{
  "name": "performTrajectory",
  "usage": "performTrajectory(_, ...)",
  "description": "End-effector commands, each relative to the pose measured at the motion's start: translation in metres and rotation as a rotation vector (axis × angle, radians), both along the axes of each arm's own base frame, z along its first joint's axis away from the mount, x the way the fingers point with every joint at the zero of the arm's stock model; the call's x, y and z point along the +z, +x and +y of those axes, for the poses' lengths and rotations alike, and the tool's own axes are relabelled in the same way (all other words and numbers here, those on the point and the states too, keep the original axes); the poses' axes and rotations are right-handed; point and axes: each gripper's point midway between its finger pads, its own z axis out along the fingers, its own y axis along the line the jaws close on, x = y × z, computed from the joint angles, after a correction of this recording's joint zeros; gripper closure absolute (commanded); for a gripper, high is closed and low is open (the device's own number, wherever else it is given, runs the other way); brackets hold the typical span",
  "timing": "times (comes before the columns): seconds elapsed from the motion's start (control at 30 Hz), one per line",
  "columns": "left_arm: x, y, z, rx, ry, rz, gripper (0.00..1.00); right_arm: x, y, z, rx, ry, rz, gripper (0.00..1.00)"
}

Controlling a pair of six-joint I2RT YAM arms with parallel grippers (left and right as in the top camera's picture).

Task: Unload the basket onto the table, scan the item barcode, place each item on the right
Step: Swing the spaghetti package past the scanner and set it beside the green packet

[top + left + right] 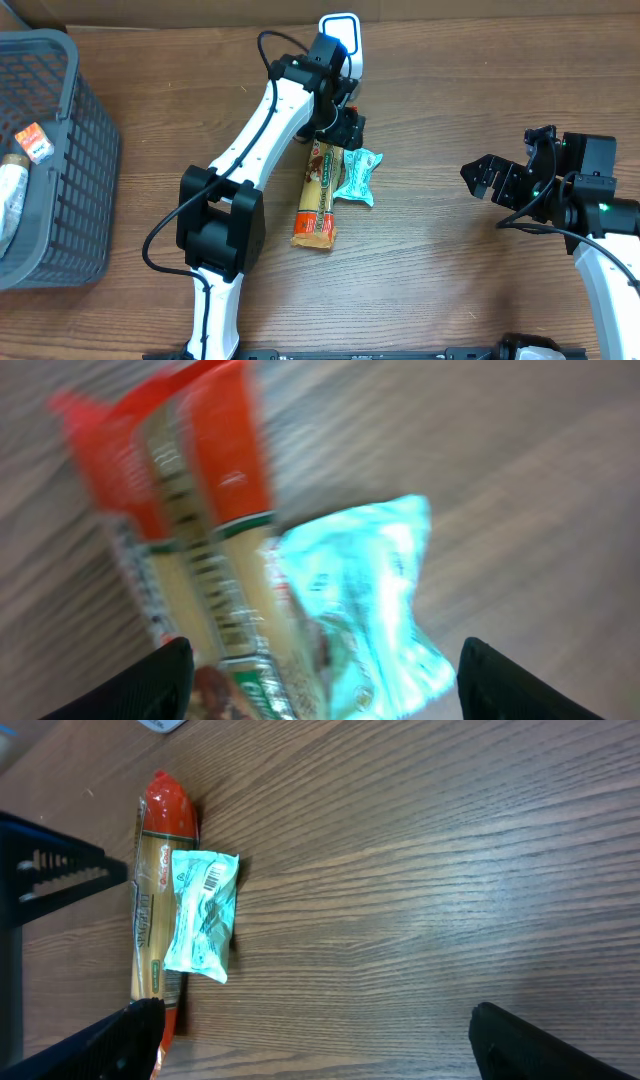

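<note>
A long orange-and-tan snack pack (pixel 318 195) lies on the wooden table. A small teal packet (pixel 358 175) rests against its right side, with a barcode showing in the right wrist view (pixel 200 915). My left gripper (pixel 345 128) hovers at the far end of both, open, its jaws wide either side of the blurred teal packet (pixel 370 600) and the snack pack (pixel 190 510); it (pixel 320 690) grips neither. My right gripper (pixel 485 178) stands open to the right, empty (pixel 320 1060), looking at the snack pack (pixel 155 900). A white scanner (pixel 340 35) stands at the back.
A dark grey mesh basket (pixel 60 160) with several small items stands at the left edge. Cardboard runs along the back of the table. Bare wood lies between the packets and my right gripper.
</note>
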Motion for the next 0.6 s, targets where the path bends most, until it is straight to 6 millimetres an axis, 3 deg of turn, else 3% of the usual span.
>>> performTrajectory(0.0, 0.029, -0.002, -0.015, -0.264, -0.102, -0.091, 0.25, 0.011, 0.007, -0.002, -0.002, -0.013, -0.034, 0.0)
performTrajectory(0.1, 0.028, -0.002, -0.011, -0.25, -0.101, -0.083, 0.25, 0.011, 0.007, -0.002, -0.002, -0.013, -0.034, 0.0)
performTrajectory(0.17, 0.026, 0.0, -0.004, -0.191, -0.078, -0.065, 0.31, 0.011, 0.007, -0.002, -0.002, -0.013, -0.034, 0.0)
performTrajectory(0.27, 0.024, 0.018, 0.038, 0.12, 0.108, -0.071, 0.31, 0.011, 0.006, -0.002, 0.0, -0.015, -0.035, 0.0)
performTrajectory(0.33, 0.034, 0.027, 0.068, 0.282, 0.207, -0.107, 0.27, 0.011, 0.006, -0.002, 0.0, -0.015, -0.035, 0.0)
performTrajectory(0.4, 0.073, 0.036, 0.09, 0.348, 0.2, -0.174, 0.26, 0.011, 0.006, -0.002, 0.0, -0.015, -0.034, 0.0)
performTrajectory(0.43, 0.111, 0.042, 0.108, 0.395, 0.183, -0.246, 0.23, 0.011, 0.007, -0.002, 0.0, -0.015, -0.035, 0.0)
performTrajectory(0.5, 0.159, 0.045, 0.129, 0.451, 0.15, -0.336, 0.23, 0.011, 0.007, -0.002, 0.0, -0.015, -0.035, 0.0)
performTrajectory(0.53, 0.189, 0.044, 0.145, 0.492, 0.138, -0.397, 0.15, 0.011, 0.007, -0.002, 0.0, -0.015, -0.035, 0.0)
performTrajectory(0.57, 0.215, 0.041, 0.162, 0.533, 0.131, -0.453, 0.0, 0.011, 0.007, -0.002, 0.0, -0.015, -0.035, 0.0)
